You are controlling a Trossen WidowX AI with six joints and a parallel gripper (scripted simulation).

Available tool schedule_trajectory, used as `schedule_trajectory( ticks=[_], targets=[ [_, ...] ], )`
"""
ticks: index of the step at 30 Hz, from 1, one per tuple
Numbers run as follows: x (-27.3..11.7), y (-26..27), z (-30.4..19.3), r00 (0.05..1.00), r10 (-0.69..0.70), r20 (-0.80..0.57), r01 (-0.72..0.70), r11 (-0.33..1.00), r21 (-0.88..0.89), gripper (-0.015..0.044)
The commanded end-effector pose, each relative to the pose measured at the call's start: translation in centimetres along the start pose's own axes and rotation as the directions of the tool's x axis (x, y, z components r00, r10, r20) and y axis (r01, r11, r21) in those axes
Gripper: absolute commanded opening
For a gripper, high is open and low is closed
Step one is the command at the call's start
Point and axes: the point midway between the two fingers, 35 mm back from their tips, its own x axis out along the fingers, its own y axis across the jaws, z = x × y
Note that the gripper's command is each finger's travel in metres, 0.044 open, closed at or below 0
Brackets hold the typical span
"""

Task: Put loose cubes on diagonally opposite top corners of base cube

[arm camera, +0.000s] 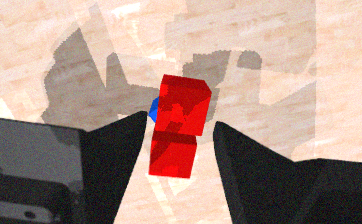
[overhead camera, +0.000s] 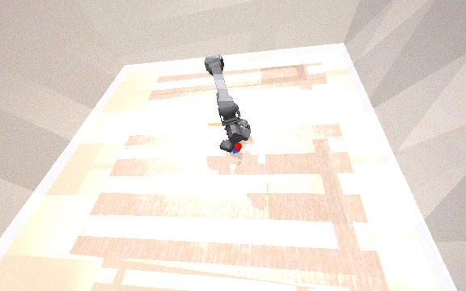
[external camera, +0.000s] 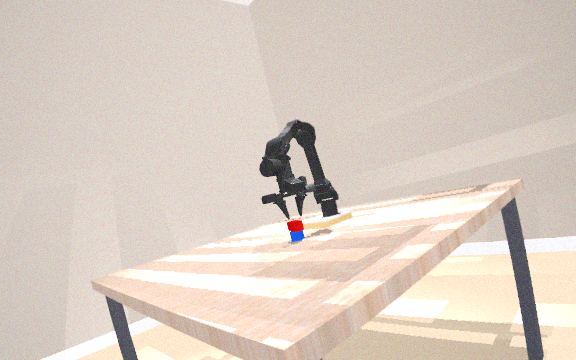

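Observation:
Two red cubes show in the wrist view, one farther up the picture [arm camera: 184,107] and one below it [arm camera: 172,159]; from above they lie almost in line, their faces close together. In the top and exterior views they merge into one red shape [overhead camera: 238,146] [external camera: 295,225] on top of the blue base cube [overhead camera: 235,151] [external camera: 296,237] [arm camera: 153,110]. Most of the blue cube is hidden in the wrist view. My gripper [external camera: 295,217] [arm camera: 181,123] is open, with its fingertips just above the red cubes and bare space on both sides. The gap between the cubes cannot be measured.
The cubes stand on the wooden table [overhead camera: 298,206] [external camera: 208,282], patterned with bright patches and shadows. The arm's base [overhead camera: 213,64] [external camera: 329,206] stands behind them. A low yellow-edged slab [overhead camera: 214,124] [external camera: 325,222] lies between the base and the cubes.

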Motion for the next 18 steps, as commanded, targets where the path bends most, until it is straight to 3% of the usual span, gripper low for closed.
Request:
schedule_trajectory(
  ticks=[1, 18],
  targets=[
    [-0.8, -0.1, 0.0, 1.000, -0.005, 0.005, 0.005, 1.000, 0.000, 0.0205],
    [-2.9, 0.0, 0.0, 1.000, -0.006, 0.005, 0.006, 1.000, 0.000, 0.0205]
  ],
)
